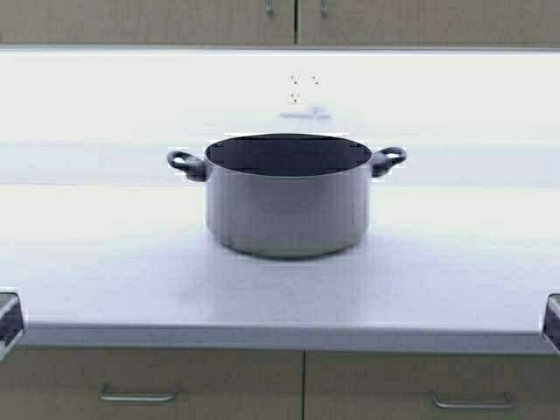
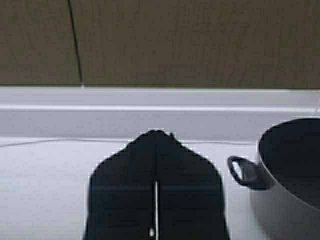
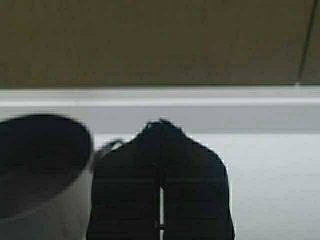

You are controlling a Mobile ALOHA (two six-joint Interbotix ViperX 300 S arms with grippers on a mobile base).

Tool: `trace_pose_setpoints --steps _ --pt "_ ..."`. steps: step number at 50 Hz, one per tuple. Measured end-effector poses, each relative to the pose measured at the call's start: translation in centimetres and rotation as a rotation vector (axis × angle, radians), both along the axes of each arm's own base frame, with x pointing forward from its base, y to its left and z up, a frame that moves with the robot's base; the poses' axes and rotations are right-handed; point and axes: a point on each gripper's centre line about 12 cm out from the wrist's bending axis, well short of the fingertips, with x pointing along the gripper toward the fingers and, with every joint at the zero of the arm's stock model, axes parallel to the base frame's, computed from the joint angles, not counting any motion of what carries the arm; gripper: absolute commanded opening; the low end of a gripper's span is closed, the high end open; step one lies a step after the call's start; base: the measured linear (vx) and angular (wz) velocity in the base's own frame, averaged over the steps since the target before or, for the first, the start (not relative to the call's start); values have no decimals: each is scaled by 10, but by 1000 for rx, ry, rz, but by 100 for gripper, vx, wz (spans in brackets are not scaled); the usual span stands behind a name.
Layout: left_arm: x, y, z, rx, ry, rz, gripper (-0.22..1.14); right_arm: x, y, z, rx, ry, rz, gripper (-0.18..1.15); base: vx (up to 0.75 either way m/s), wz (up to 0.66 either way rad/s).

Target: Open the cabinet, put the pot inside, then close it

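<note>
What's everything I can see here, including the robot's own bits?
pot: one, brushed steel with a dark inside and two black loop handles, upright in the middle of the counter, no lid.
counter: one, white, running across the whole high view.
cabinet: two beige wood-grain doors, both shut, on the wall above the counter; only their lower edges show.
wall socket: one, white, on the wall behind the pot.
drawers: two fronts, beige with metal bar handles, below the counter edge.
left gripper: one, black, fingers shut, high over the counter to the pot's left.
right gripper: one, black, fingers shut, high over the counter to the pot's right.
</note>
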Motion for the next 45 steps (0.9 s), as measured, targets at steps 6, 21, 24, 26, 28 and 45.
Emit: trace_pose_setpoints --steps 6,21,24,26,28,45 --pt "-7 0 1 -24 5 1 3 -3 0 3 -1 -15 2 7 26 0" --pt "-11 0 1 -33 4 0 33 -9 3 7 6 -38 20 41 18 5" --pt "-12 -6 3 -37 12 -32 63 -12 9 4 23 -4 49 80 12 5" --pt "-15 -13 6 -40 16 -77 87 -15 17 0 40 43 88 102 10 4" --pt "-18 -23 9 -38 28 -136 106 -19 25 -1 54 82 134 114 8 2" --pt "-29 -106 7 -28 99 -582 101 -29 95 22 47 21 484 103 4 1"
